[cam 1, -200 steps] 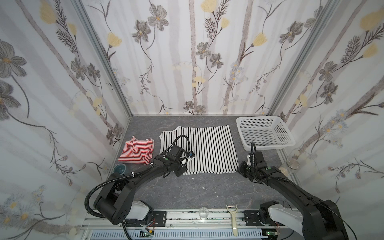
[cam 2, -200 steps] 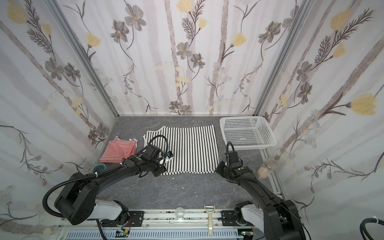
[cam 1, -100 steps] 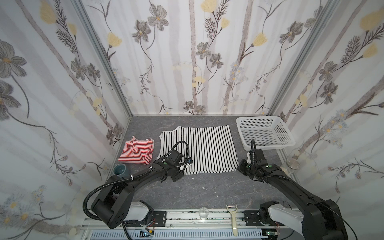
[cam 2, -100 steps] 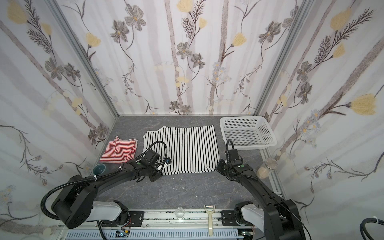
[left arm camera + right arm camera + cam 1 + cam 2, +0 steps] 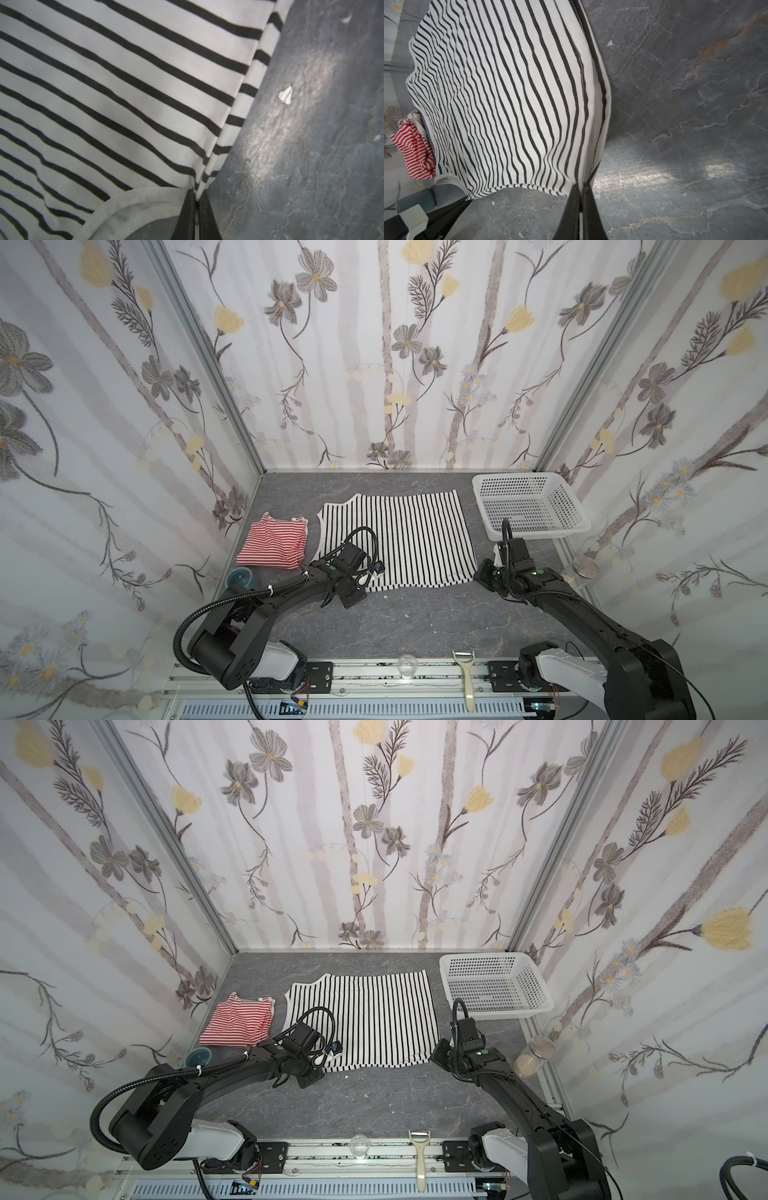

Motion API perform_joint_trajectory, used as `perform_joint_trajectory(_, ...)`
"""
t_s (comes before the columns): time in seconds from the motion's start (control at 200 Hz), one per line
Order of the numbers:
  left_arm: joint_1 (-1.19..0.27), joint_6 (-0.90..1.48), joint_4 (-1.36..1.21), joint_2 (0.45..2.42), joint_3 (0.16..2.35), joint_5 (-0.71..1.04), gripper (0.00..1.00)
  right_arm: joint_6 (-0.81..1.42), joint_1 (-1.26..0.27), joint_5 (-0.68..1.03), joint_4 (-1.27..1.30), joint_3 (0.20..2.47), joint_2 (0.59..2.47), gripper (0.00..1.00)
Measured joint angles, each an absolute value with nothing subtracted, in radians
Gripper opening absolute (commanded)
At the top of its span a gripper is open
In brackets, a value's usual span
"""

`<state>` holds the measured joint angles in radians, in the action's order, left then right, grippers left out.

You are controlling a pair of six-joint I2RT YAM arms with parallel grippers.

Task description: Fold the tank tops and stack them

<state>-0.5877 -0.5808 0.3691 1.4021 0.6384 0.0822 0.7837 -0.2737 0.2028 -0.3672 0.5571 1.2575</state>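
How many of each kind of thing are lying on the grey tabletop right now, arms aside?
Tank tops: 2 (red-striped top, black-striped top)
Basket: 1
Teal cup: 1
Total: 4

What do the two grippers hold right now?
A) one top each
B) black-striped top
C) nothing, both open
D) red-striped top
B: the wrist views show the left gripper and the right gripper each pinched shut on an edge of the black-striped top; the red-striped top lies beside it, untouched.
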Motion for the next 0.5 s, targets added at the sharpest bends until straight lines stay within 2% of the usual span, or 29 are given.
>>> perform_joint_trajectory(0.275,-0.586,-0.591,0.381,1.343,0.633,0.082,0.00,0.783,-0.274,0.203,-0.414,0.561,1.190,0.00)
perform_joint_trajectory(0.5,-0.553,-0.604,0.421,1.320,0.714,0.076,0.00,0.780,-0.274,0.202,-0.453,0.615,1.169,0.00)
